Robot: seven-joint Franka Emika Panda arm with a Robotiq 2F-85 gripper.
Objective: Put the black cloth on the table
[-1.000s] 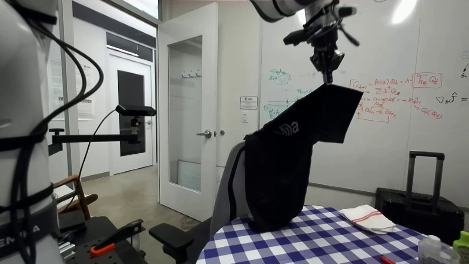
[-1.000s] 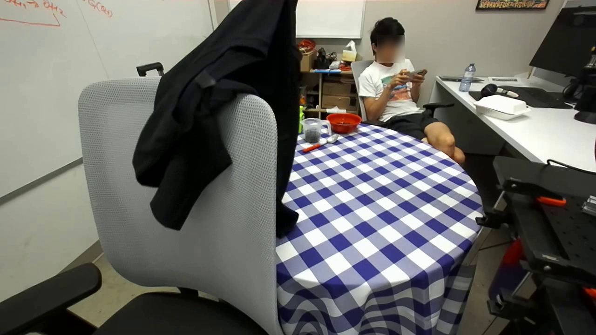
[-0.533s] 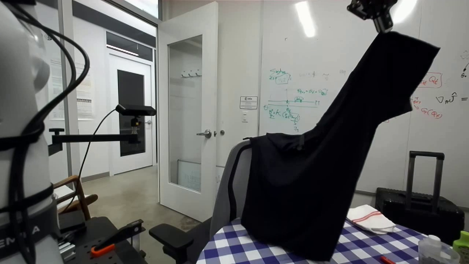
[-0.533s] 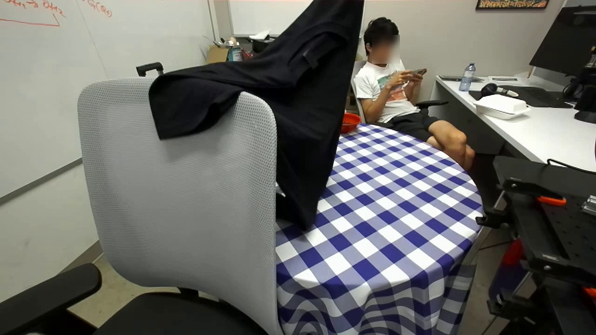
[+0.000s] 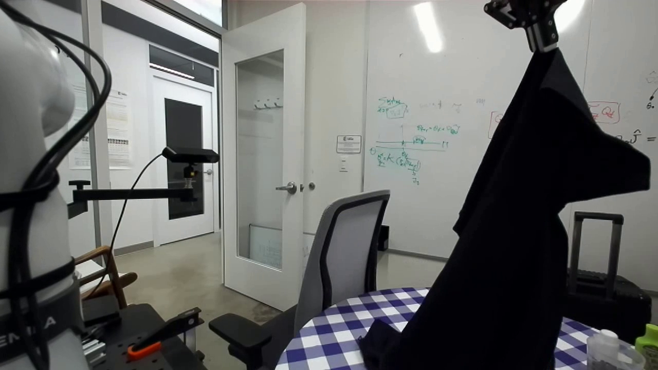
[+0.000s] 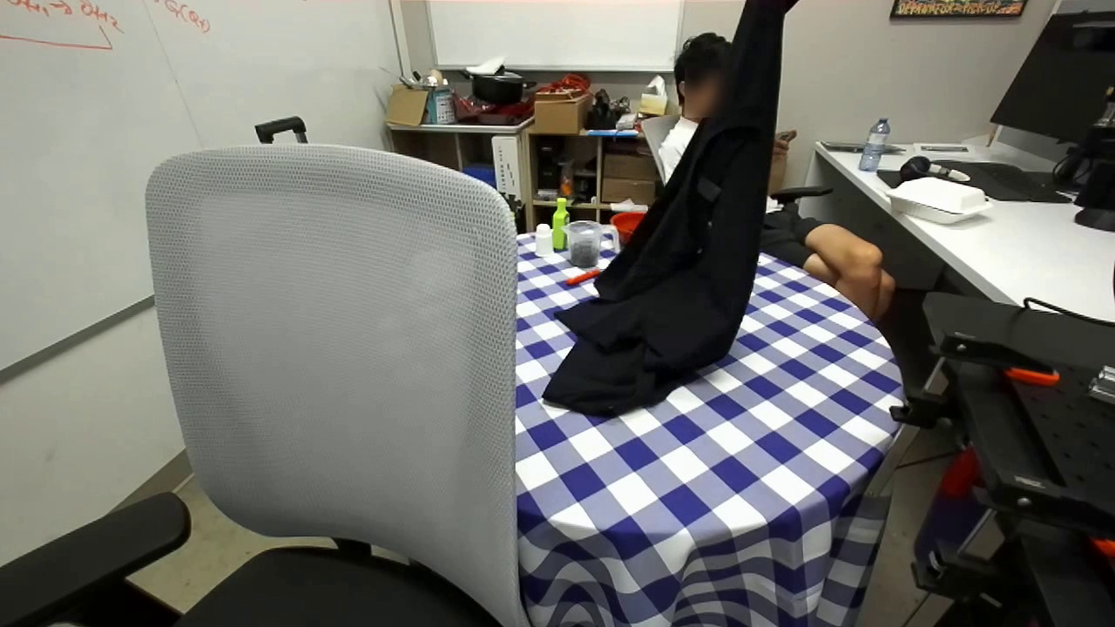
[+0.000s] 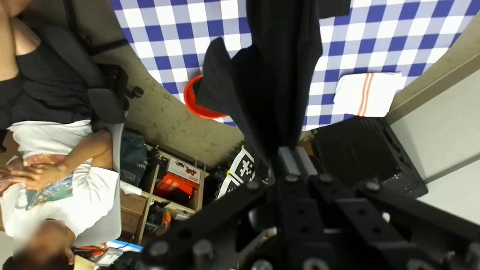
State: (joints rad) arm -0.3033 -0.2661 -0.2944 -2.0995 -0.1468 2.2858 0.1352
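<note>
Farthest left in an exterior view stands the white-shelled robot arm (image 5: 25,113), with a white, glass-panelled door (image 5: 264,159) ajar past it. Next comes a grey mesh-backed office chair (image 5: 349,252) with black armrests, just beside a round table (image 5: 329,334) covered in blue-and-white checked gingham. Right of the chair and apart from it, a large, limp black cloth (image 5: 504,257) hangs tall and narrow at the top, its lower folds slumped on the tabletop. At its peak is the black gripper (image 5: 545,48), its jaws pinched together with the fabric caught between the tips. Farther right, a black suitcase (image 5: 611,313) with a raised handle is partly hidden behind the cloth. At the far right a small white bottle (image 5: 609,339), a clear plastic measuring cup (image 5: 633,357) and a lime-green bottle (image 5: 649,341) stand close together on the table; in an exterior view a slim red thing (image 6: 582,278) I can't quite make out, perhaps a handle, lies near the cup. Looking down in the wrist view, I see a seated person (image 7: 67,176) in a white T-shirt and black shorts, a red bowl (image 7: 192,102) partly hidden by the cloth, and a folded white towel (image 7: 365,93) with red stripes near the table's edge.
</note>
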